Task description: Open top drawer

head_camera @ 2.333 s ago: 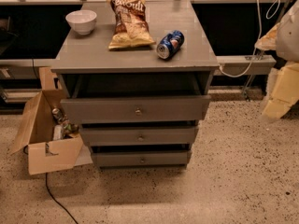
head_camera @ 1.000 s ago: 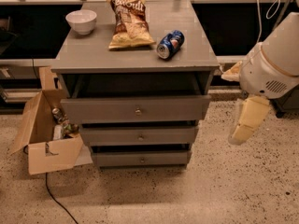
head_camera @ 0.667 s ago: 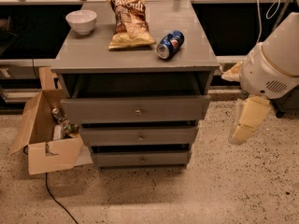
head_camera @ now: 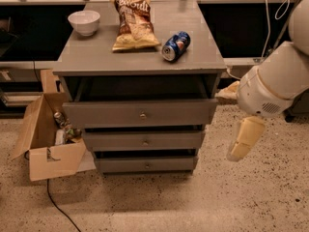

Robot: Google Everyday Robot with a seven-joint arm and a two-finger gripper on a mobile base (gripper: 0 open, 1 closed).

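The grey cabinet (head_camera: 140, 57) has three drawers. The top drawer (head_camera: 111, 114) is the widest, with a small round knob (head_camera: 143, 115) at its centre. Its front stands a little forward of the two lower drawers, with a dark gap above it. My gripper (head_camera: 246, 139) hangs as a cream piece below the white arm (head_camera: 275, 81), to the right of the cabinet, level with the middle drawer (head_camera: 116, 141). It is apart from the cabinet and touches no knob.
On the cabinet top are a white bowl (head_camera: 84, 21), a chip bag (head_camera: 134, 23) and a blue soda can (head_camera: 175, 46) on its side. An open cardboard box (head_camera: 46, 153) stands on the floor at the left. A black cable (head_camera: 60, 207) runs across the speckled floor.
The arm has come in from the right edge and lowered toward the cabinet's right side, still moving down over the last second. The drawers have not moved.
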